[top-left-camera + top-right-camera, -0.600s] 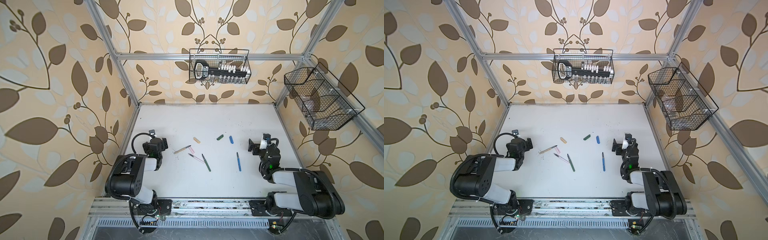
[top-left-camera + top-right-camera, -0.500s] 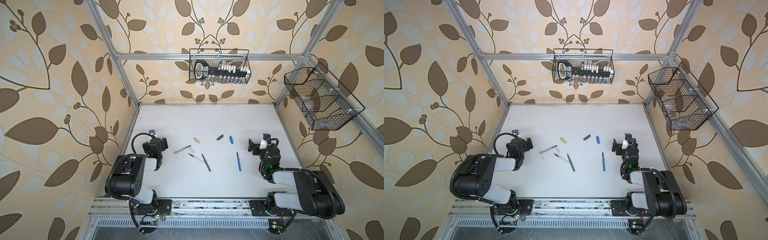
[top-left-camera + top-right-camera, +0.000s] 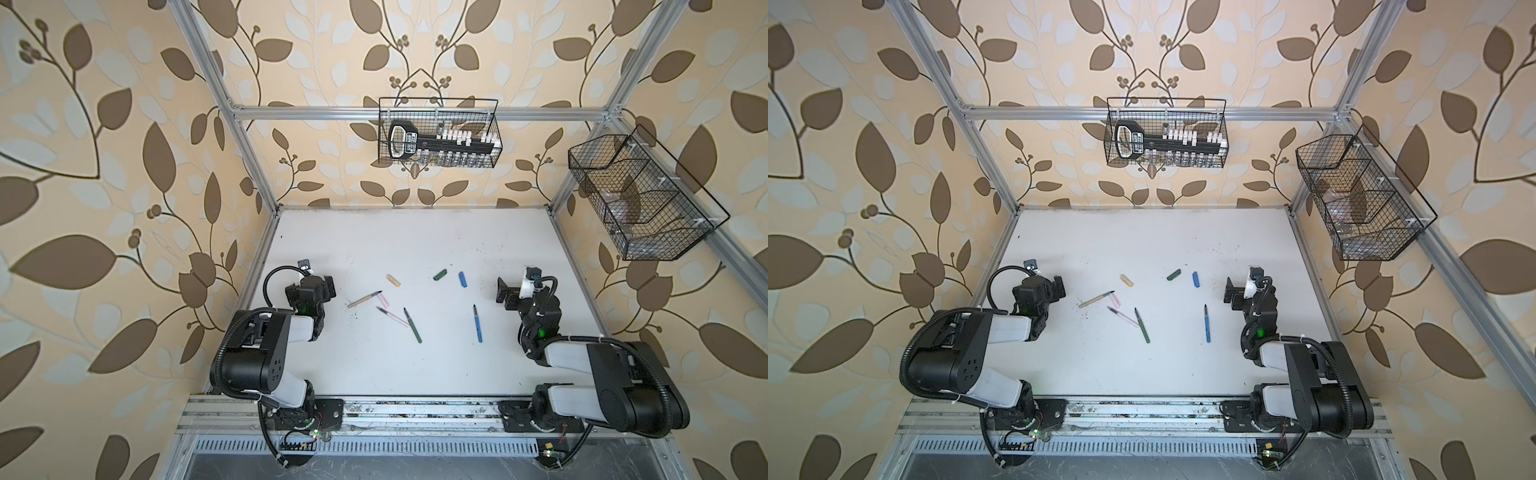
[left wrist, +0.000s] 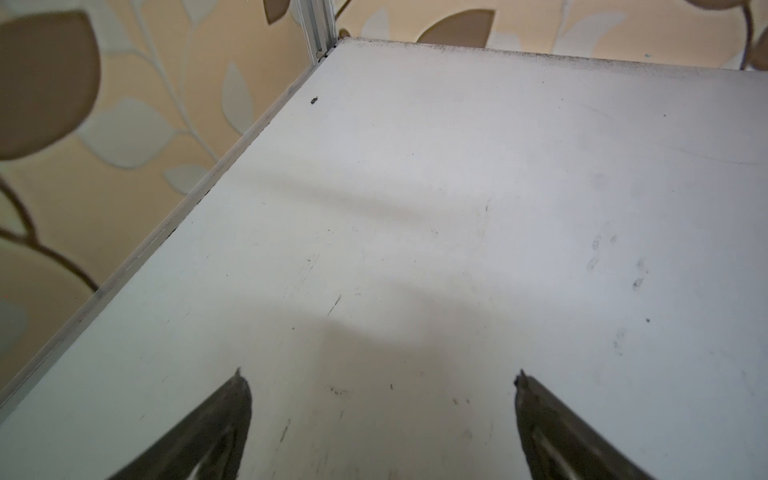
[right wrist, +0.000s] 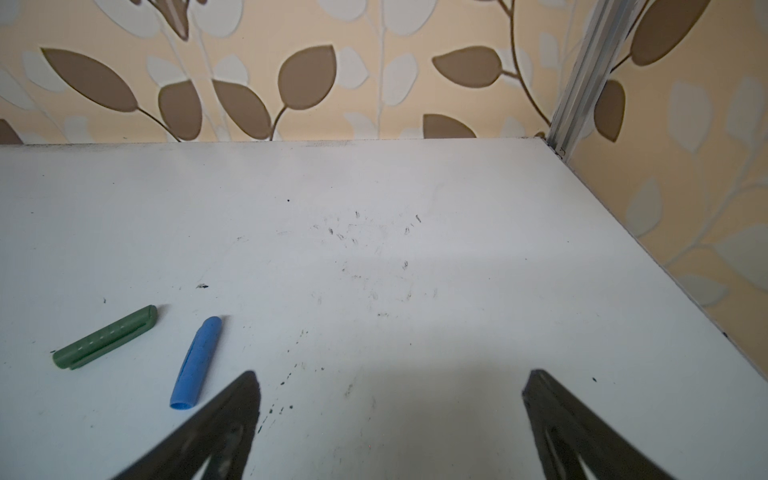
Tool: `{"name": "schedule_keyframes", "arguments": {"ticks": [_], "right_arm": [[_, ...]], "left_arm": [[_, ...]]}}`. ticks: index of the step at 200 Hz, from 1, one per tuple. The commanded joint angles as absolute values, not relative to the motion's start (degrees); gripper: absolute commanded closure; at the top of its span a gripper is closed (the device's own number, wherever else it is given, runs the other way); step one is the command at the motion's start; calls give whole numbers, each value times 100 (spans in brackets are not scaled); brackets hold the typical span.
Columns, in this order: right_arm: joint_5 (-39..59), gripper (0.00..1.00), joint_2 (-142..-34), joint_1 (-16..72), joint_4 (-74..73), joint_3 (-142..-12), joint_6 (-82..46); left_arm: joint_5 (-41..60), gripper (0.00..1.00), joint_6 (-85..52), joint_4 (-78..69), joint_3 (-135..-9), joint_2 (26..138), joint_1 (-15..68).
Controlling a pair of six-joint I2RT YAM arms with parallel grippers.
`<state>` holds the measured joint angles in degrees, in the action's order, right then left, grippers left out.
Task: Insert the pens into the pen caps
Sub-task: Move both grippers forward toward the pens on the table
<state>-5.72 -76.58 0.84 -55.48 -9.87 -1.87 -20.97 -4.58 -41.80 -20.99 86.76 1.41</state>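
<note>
We locate the left pincer [image 4: 380, 376] near the left edge of the white worktop [image 3: 415, 241] and the right pincer [image 5: 392, 374] near the right edge. Each pincer is spread wide, with nothing between its jaws and only scuffed worktop beneath. All task items lie flat in the middle zone between the two pincers, and every pen is uncapped. On the far-edge side of the group we see three caps in a loose row: the tan cap [image 3: 393, 280] to the left, then, well apart from it, the green cap [image 3: 439, 274] and the blue cap [image 3: 462, 279] near each other, the blue one nearest the right pincer. Toward the front edge lie the pens. The tan pen [image 3: 364, 299] slants with its dark tip just beside the pink cap [image 3: 384, 300]. The pink pen [image 3: 394, 318] lies near it, its rear end reaching the barrel of the green pen [image 3: 413, 327]; we cannot tell whether they touch. The blue pen [image 3: 477, 324] lies apart toward the right edge, dark tip toward the far edge.
</note>
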Motion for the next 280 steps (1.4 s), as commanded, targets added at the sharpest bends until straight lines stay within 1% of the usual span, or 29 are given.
{"name": "schedule_keyframes", "arguments": {"ticks": [1, 59, 74, 85, 98, 110, 118, 125, 142, 147, 160, 170, 188, 200, 217, 225, 233, 250, 268, 280], "right_arm": [[-533, 0, -7701, 78, -5608, -1126, -93], [-546, 1, -7686, 79, -5622, -1125, -95], [-704, 2, -7460, 63, -5174, -1308, -175], [-914, 2, -7172, 38, -4464, -1562, -300], [-951, 4, -6956, 21, -3791, -1857, -358], [-1043, 7, -6843, 85, -2984, -2227, -527], [-1031, 10, -6796, 140, -2357, -2511, -683], [-973, 13, -6758, 231, -1776, -2793, -759], [-1046, 15, -6717, 592, -293, -3463, -981], [-1075, 18, -6719, 728, 131, -3655, -999], [-1150, 19, -6727, 1058, 1071, -4024, -1198], [-983, 20, -6719, 1245, 1606, -4207, -1378], [-665, 23, -6747, 1543, 2284, -4377, -1627], [-554, 25, -6806, 1716, 2741, -4500, -1754], [-609, 27, -6925, 1991, 3371, -4682, -1865], [-681, 28, -6982, 2127, 3595, -4725, -1898], [-695, 28, -7040, 2231, 3712, -4716, -1918], [-554, 30, -7215, 2351, 3883, -4648, -1958], [-496, 33, -7391, 2458, 3872, -4539, -1952], [-490, 35, -7499, 2487, 3799, -4486, -1929]], "left_arm": [[-2048, 1, -476, -4387, -2182, 8622, 106], [-2048, 1, -476, -4379, -2188, 8615, 107], [-2044, 1, -470, -4395, -2154, 8589, 113], [-2185, 1, -428, -4343, -2249, 8481, 114], [-2203, 1, -538, -2982, -2743, 8045, 115], [-2131, 1, -482, -2243, -3155, 7822, 125], [-2121, 1, -710, -1805, -3419, 7677, 123], [-1940, 1, -863, -1420, -3624, 7559, 127], [-1210, 1, -1027, -583, -4144, 7281, 131], [-1092, 1, -1093, -339, -4279, 7213, 147], [-871, 1, -1250, 65, -4455, 7013, 245], [-800, 1, -1422, 6, -4338, 6821, 379], [-321, 1, -1616, -402, -3968, 6525, 649], [-238, 1, -1613, -472, -3792, 6377, 926], [-314, 1, -1485, -668, -3489, 6154, 1423], [-182, 1, -1488, -880, -3340, 6058, 1571], [-126, 1, -1614, -1078, -3210, 5977, 1644], [-348, 1, -1850, -1077, -3173, 5953, 1775], [181, 1, -1564, -1081, -3242, 6163, 1784], [260, 1, -1641, -1196, -3241, 6262, 1784]]}}
